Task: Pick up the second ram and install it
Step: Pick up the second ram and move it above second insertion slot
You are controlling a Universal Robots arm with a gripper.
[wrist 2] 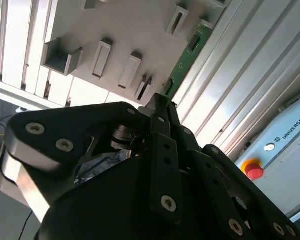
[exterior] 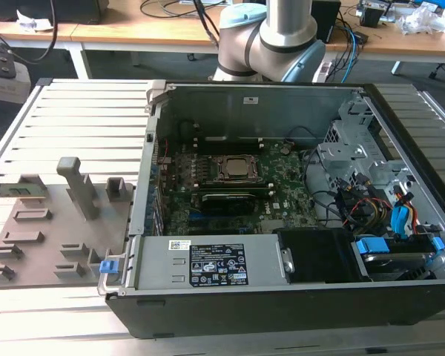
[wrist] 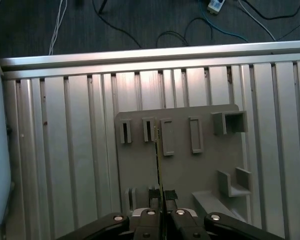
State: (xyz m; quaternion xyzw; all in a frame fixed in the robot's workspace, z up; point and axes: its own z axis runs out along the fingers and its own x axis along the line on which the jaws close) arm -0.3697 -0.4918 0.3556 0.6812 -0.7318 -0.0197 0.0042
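Landmark: grey fixture plate (exterior: 67,237), lying on the slotted aluminium table (exterior: 81,111) just beside the open computer case (exterior: 282,311).
Second ram: the second ram (exterior: 21,191) hangs on edge in the gripper, clear of its holder. In the first wrist view it shows edge-on as a thin line (wrist: 158,160) over the plate. In the second wrist view its green face (wrist 2: 185,62) runs along the plate's border.
Gripper: the gripper (wrist: 161,195) sits over the plate at one end of the stick.
Fingers: drawn close together, one on each face of the stick, and by the look of it pinching it.
Seating: the stick has cleared its holder.
Case: lid off, motherboard (exterior: 230,200) exposed, well apart from the stick across the plate.
Risk, tilt: the hold looks to be near one end, not the middle. A hold there could let the stick tilt in the grip.
Risk, slip: the contact patch on a smooth board is narrow, so the free end could sag or swing.
Risk, snag: the raised blocks on the plate and the case wall lie between the stick and the board. A low carry could clip them.
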